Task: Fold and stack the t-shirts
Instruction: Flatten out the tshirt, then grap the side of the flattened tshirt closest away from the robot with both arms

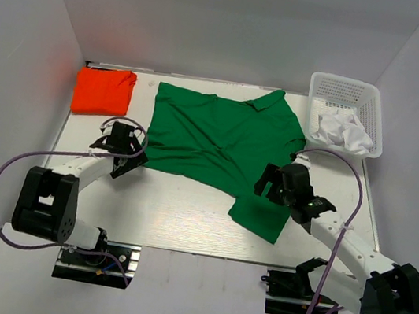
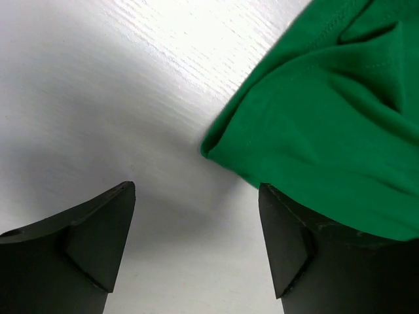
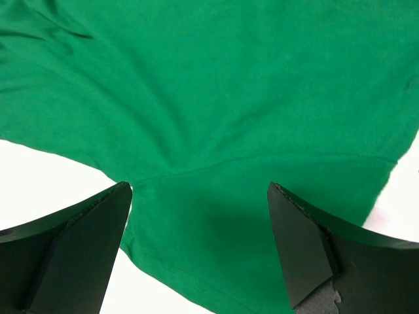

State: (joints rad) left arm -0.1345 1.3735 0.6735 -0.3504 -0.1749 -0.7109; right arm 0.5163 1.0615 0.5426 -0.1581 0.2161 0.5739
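Left arm extended forward, jaws parted wide. Right arm angled inward, jaws likewise parted wide.

Lighting: bright, diffuse, overhead. Top view: sharp, shadows faint. Left wrist view: glare patch on table, grain slightly blurred, grey shadow lower left. Right wrist view: soft dark shadow on green t-shirt.

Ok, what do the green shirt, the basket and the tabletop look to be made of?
Green shirt: soft matte cloth, likely knit; it wrinkles and shows stitched hems. Basket: probably white plastic, judging by its stiff mesh walls. Tabletop: white with faint grain lines and some sheen, perhaps laminate.
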